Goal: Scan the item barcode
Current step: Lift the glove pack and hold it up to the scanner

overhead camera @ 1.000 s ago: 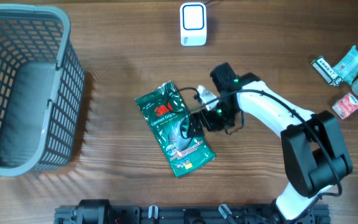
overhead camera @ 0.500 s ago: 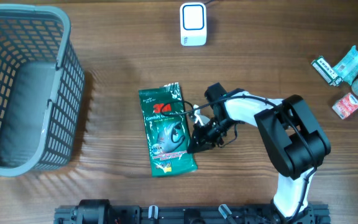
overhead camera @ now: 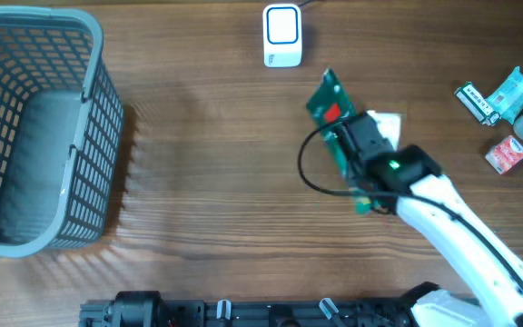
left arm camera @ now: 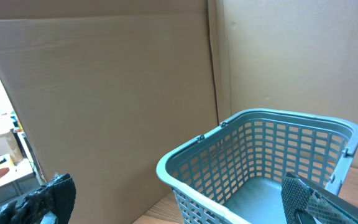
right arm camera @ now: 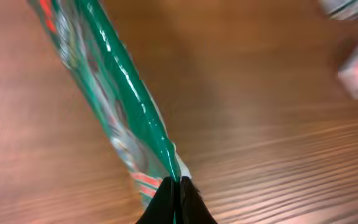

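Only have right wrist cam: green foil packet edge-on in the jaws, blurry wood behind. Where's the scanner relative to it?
Observer: Overhead shows the small white box-shaped scanner at the far edge of the wooden table. In the picture it sits up and to the left of the green foil packet, and the two are apart.
Operator: Left arm in the way?
Observer: No. Only a black part of it shows at the bottom left edge of the overhead view. Its wrist camera faces the grey-blue plastic mesh basket, jaws wide open with nothing between them.
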{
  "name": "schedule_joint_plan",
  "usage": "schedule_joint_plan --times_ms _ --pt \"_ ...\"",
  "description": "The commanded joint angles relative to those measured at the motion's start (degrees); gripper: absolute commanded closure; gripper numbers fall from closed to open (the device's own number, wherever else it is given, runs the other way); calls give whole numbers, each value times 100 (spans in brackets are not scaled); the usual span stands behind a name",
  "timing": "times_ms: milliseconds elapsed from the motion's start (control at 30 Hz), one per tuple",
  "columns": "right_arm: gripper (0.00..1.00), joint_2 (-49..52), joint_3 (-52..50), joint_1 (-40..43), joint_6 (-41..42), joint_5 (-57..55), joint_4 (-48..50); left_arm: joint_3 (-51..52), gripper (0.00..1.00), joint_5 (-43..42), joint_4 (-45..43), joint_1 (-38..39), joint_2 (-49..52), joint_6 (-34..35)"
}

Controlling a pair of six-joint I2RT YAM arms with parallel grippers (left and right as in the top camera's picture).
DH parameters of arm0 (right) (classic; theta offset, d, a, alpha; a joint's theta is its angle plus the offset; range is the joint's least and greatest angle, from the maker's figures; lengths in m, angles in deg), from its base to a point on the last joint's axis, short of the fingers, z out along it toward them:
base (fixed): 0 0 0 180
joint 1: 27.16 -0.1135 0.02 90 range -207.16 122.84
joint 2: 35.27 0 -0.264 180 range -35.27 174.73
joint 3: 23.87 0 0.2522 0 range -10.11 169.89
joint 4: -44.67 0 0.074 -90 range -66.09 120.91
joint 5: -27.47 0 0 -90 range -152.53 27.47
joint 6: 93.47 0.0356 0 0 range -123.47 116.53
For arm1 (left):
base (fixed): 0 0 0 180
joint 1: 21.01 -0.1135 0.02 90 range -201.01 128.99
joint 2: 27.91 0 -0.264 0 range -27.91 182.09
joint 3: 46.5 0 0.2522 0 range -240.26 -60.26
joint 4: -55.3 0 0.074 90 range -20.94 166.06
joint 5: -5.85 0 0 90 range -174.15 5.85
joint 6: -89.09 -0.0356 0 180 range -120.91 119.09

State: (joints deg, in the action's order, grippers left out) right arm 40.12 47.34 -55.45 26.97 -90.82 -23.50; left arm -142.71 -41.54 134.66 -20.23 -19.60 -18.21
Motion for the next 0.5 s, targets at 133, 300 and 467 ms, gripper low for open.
schedule_joint_plan --times_ms 133,300,467 --pt "95 -181 4 -671 105 -1862 -175 0 0 13 -15 -26 -28 -46" --pt "95 323 4 -2334 -254 -1399 11 0 0 13 -15 -26 -28 -46" --pt "95 1945 7 -3106 -651 -636 610 0 0 13 -15 -26 -28 -46"
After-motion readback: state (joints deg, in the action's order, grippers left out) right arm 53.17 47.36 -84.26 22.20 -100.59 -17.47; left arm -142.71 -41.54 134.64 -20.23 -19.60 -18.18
